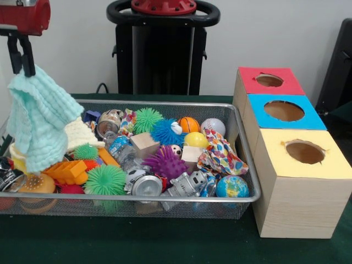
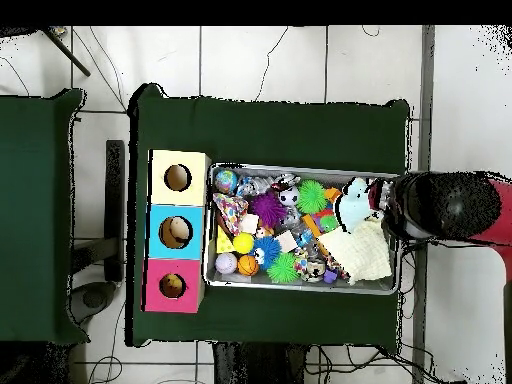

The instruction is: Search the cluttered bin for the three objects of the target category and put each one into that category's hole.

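My gripper is at the upper left of the front view, shut on the top corner of a mint-green knitted cloth. The cloth hangs lifted over the left end of the wire bin, its lower edge still among the toys. In the overhead view the cloth shows at the bin's right end beside the arm's head, which hides the fingers. A cream cloth lies just beside the mint one, and a spotted colourful cloth lies at the bin's other end.
Three boxes with round holes stand in a row beside the bin: red, blue, yellow. The bin holds spiky balls, small sports balls, wooden blocks, cans, a bottle and toy robots.
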You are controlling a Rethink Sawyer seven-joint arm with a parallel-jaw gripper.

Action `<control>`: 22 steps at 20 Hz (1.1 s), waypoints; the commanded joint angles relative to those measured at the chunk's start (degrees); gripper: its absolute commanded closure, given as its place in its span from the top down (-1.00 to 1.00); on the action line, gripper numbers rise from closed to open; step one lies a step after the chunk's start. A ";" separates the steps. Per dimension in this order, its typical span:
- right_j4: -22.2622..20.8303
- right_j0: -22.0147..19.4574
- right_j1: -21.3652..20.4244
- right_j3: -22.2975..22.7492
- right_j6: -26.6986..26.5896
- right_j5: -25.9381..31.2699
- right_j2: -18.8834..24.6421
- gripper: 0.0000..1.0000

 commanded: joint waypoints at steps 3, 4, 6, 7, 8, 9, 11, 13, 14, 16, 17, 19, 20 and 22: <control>-1.33 -0.34 2.37 0.08 -15.01 4.52 3.18 -1.00; -1.38 -0.29 2.28 0.19 -14.94 4.49 3.16 -1.00; -1.55 -0.12 2.05 0.14 -14.81 4.63 3.04 -1.00; -1.56 -0.07 1.99 0.14 -14.76 4.67 3.02 -1.00; -1.57 -0.04 1.98 0.08 -14.74 4.73 3.01 -1.00; -1.68 0.00 1.98 0.03 -14.75 4.58 3.01 -1.00; -2.01 0.22 2.06 -0.35 -14.25 4.62 2.62 -1.00; -2.62 0.34 2.11 -0.66 -14.66 4.40 2.56 1.00; -2.87 0.42 2.12 -0.81 -14.77 4.44 2.47 1.00; -3.23 0.43 2.04 -0.80 -14.72 3.99 2.38 1.00; -3.31 0.37 1.91 -0.53 -14.55 3.32 2.40 1.00; -3.02 0.44 1.75 0.03 -13.59 3.14 2.19 1.00; -3.18 0.44 1.65 0.29 -13.54 2.63 2.21 1.00; -3.21 0.42 1.68 0.53 -13.45 2.33 2.27 1.00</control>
